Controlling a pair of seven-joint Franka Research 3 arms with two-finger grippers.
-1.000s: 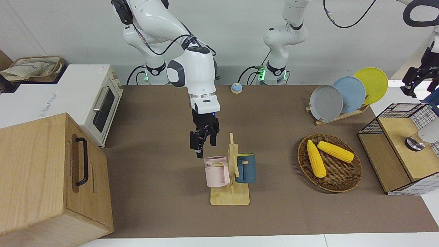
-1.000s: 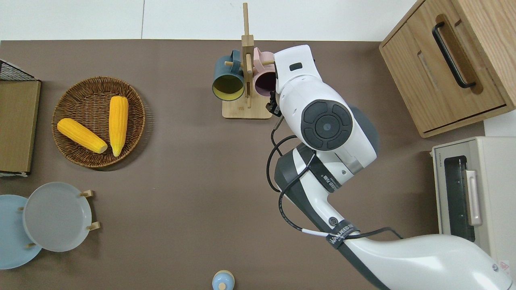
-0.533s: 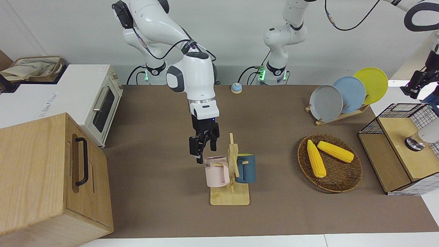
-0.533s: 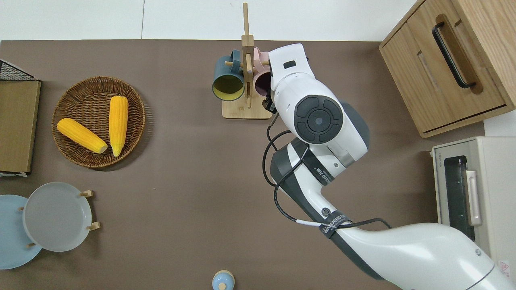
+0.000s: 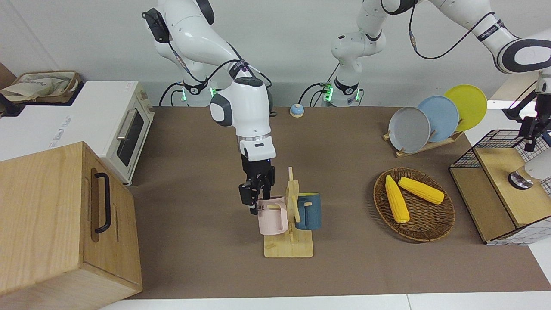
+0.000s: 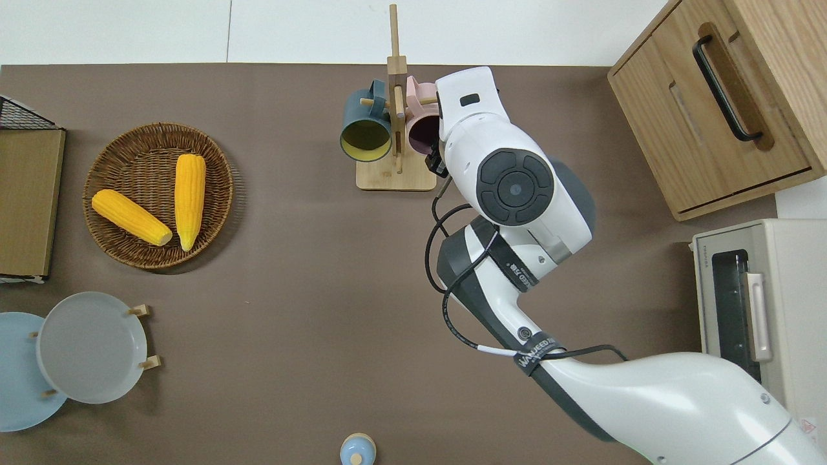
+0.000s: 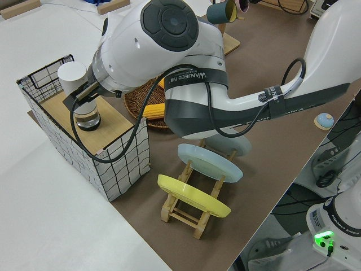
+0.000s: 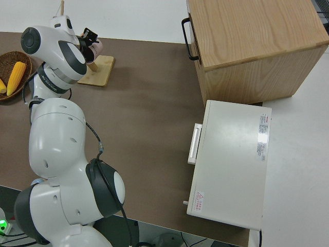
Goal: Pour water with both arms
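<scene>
My right gripper (image 5: 257,194) is open and low at the rim of a pink mug (image 5: 271,217) that hangs on a wooden mug rack (image 5: 289,249). One finger is outside the mug wall. In the overhead view my own wrist hides the gripper, and the pink mug (image 6: 423,129) shows beside a dark blue mug (image 6: 365,132). My left gripper (image 5: 532,137) is over a glass jar with a white lid (image 5: 527,172) on a wire-sided wooden shelf (image 5: 495,144). In the left side view it (image 7: 83,97) is right at the jar (image 7: 86,117).
A wicker basket (image 5: 430,236) with two corn cobs lies between rack and shelf. A plate stand (image 5: 424,122) holds three plates. A wooden cabinet (image 5: 51,215) and a toaster oven (image 5: 116,125) stand at the right arm's end. A small blue bell (image 5: 296,110) sits near the arm bases.
My right gripper has come down and closer to the pink mug's rim. My left gripper has come down toward the jar on the shelf.
</scene>
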